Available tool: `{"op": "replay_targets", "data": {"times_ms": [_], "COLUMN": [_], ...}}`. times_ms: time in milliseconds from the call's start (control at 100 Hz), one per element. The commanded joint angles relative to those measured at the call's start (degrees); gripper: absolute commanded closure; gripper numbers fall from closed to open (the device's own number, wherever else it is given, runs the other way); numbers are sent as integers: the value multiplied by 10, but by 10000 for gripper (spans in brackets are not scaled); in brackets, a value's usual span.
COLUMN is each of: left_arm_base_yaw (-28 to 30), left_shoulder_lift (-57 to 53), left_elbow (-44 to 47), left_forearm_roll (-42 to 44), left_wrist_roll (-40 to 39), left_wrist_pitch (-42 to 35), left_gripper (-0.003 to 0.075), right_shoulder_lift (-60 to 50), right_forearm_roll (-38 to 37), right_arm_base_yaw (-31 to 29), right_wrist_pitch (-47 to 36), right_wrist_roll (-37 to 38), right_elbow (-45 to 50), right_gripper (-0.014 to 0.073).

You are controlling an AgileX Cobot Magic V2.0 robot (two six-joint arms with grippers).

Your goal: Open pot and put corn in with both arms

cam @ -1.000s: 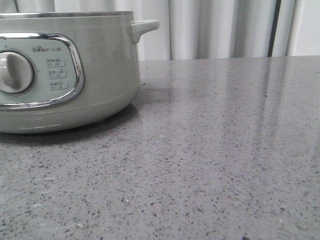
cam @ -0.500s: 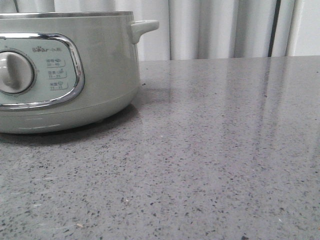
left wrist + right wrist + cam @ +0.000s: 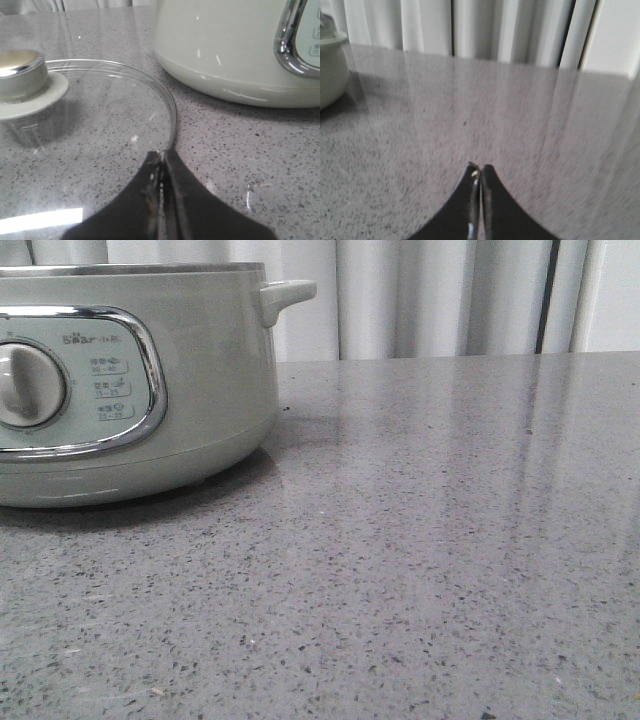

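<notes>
Pressing together, left fingers [image 3: 161, 172] reaching low over the worktop [image 3: 240, 150], tips meeting the rim of the glass lid [image 3: 100, 115] lying flat beside the pot [image 3: 230, 45]. Lid knob [image 3: 20, 75] pointing up. Closing on nothing, right fingers [image 3: 480, 180] hovering low above bare worktop, pot edge off to one side. Standing upright at front-view left, pot with dial [image 3: 28, 385] facing the camera, side handle [image 3: 285, 295] pointing right.

low front view, wrist views share pot [image 3: 130, 390]
</notes>
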Motion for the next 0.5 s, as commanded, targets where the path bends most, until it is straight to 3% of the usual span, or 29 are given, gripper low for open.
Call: {"op": "replay_targets", "data": {"times_ms": [0,150,290,490], "left_arm_base_yaw": [-5,-5,-5,-5], "left_shoulder_lift": [5,5,5,5], "left_elbow": [16,16,16,16], "left_forearm_roll": [-5,-5,-5,-5], "left_wrist_roll": [-5,-5,-5,-5], "left_wrist_pitch": [-41,-41,-41,-41], "left_gripper": [741,741,741,741], "right_shoulder_lift": [-10,-10,-10,-10], "right_forearm_roll": [43,58,58,58], "right_arm_base_yaw": [-47,-121,-158,-163], "right_wrist_pitch": [-130,-272,-220,-116], "right_wrist_roll": [-2,-2,-2,-2], "right_elbow": [53,157,153,153], "right_gripper": [636,637,637,637]}}
